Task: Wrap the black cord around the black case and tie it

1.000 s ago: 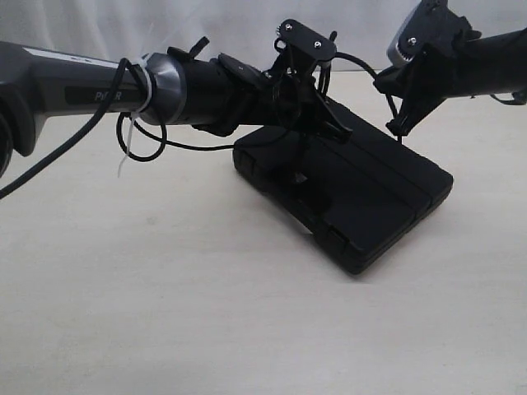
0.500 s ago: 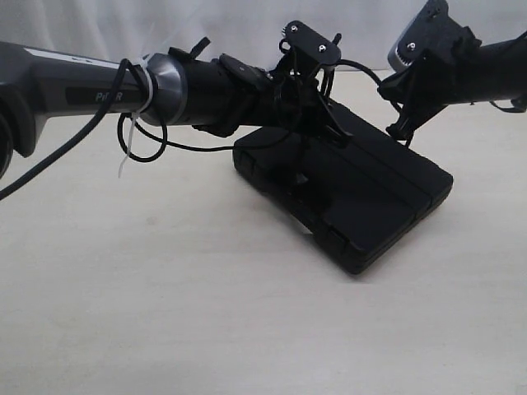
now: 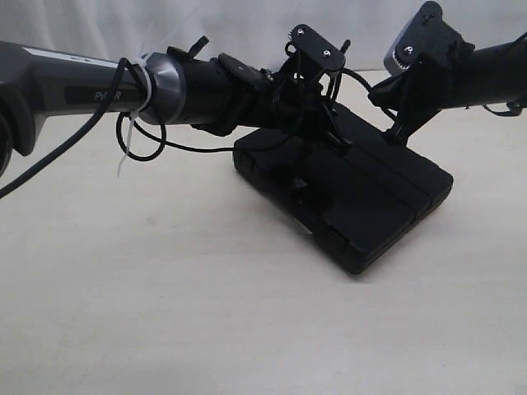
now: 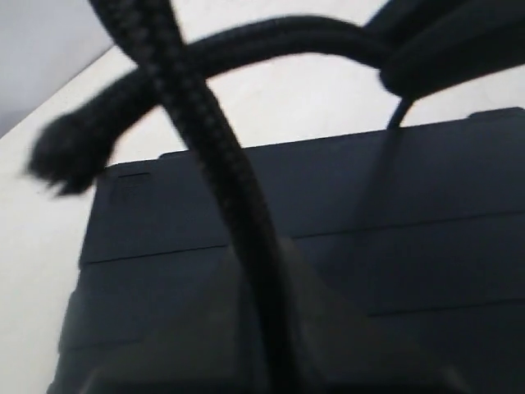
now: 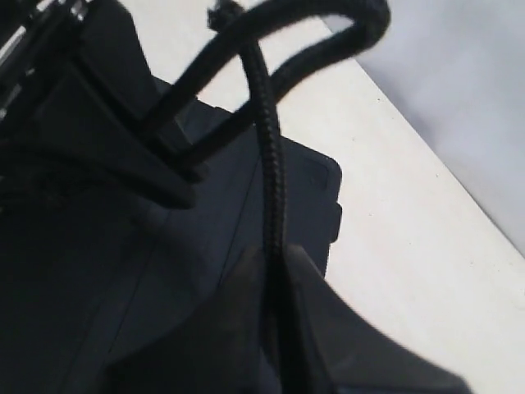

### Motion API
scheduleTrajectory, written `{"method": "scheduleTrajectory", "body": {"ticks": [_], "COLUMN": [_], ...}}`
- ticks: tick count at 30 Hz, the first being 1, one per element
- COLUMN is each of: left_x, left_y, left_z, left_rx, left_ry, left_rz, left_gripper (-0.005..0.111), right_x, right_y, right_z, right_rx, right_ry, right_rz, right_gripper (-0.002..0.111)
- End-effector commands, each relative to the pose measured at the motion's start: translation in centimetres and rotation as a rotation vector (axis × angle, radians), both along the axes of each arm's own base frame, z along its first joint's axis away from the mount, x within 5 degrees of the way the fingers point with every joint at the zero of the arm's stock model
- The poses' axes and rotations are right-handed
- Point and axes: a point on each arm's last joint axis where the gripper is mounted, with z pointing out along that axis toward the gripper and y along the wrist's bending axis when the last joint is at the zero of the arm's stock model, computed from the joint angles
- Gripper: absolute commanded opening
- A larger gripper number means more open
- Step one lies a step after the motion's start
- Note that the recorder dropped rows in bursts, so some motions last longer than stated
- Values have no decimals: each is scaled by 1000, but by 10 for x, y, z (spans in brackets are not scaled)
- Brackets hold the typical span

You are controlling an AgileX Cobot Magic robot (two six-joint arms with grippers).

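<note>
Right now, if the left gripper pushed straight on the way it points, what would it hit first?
Probably the lid of the flat matte black plastic case, just beyond the left gripper, which is shut on the thin black braided cord; depth is unclear.

The black case [image 3: 362, 197] lies flat on the pale table [image 3: 165, 313], raised bands crossing its lid. The left gripper [image 3: 336, 138] hangs just above the case's far half, and the right gripper [image 3: 394, 134] above its far edge. Above the case, the black cord [image 3: 362, 76] arcs between them
</note>
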Motion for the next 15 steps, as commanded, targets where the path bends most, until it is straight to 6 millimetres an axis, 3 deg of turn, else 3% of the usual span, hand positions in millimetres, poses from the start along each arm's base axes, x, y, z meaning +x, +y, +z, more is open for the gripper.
{"method": "scheduleTrajectory", "body": {"ticks": [1,9,12,15], "left_x": [-8,-15,-18,-16], "left_y": [-5,-9,-10,-9], "left_z": [0,0,-1,-1], "left_rx": [13,11,48,58], "left_ry": [2,23,-6,-24], "left_rz": [-114,-216,-282,-261], "left_gripper": [0,1,16,44], "right_x": [-3,-3,-2,-2], "right_y": [4,4,4,4], "right_z": [-1,0,0,0], "right_rx": [21,41,36,36], "right_ry": [19,18,15,15], "right_rz": [42,27,20,20], "right_gripper": [4,4,4,4]}}
